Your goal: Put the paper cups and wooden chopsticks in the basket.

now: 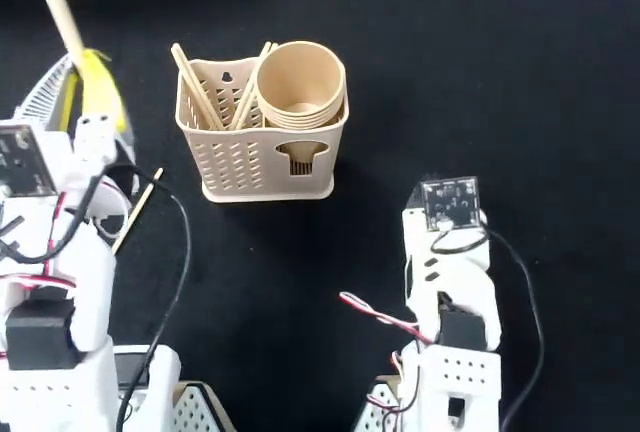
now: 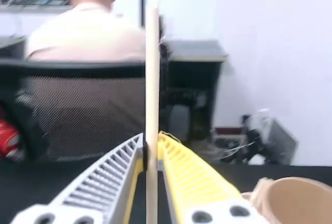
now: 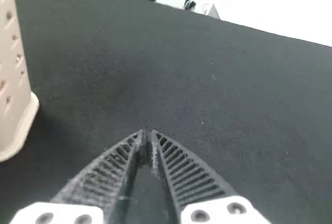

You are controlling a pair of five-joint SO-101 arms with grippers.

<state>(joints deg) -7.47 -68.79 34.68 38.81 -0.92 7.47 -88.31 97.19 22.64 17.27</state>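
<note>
The beige slotted basket (image 1: 262, 157) stands left of the table's middle. Stacked paper cups (image 1: 300, 87) fill its right half, and wooden chopsticks (image 1: 198, 90) lean in its left half. My left gripper (image 2: 150, 145) is raised at the far left of the table, shut on two chopsticks (image 2: 151, 79) that point up past its tips; the same chopsticks (image 1: 62, 14) and gripper (image 1: 85, 77) appear from above. A cup rim (image 2: 295, 200) shows beside it. Another chopstick (image 1: 138, 210) lies on the cloth by the left arm. My right gripper (image 3: 146, 137) is shut on nothing, low over the cloth.
The table is covered in black cloth (image 1: 500, 82), with open room right of the basket. The right arm (image 1: 450, 272) sits folded near the front edge, and the basket's corner (image 3: 13, 79) is beside its gripper. Loose wires (image 1: 375, 314) trail by its base.
</note>
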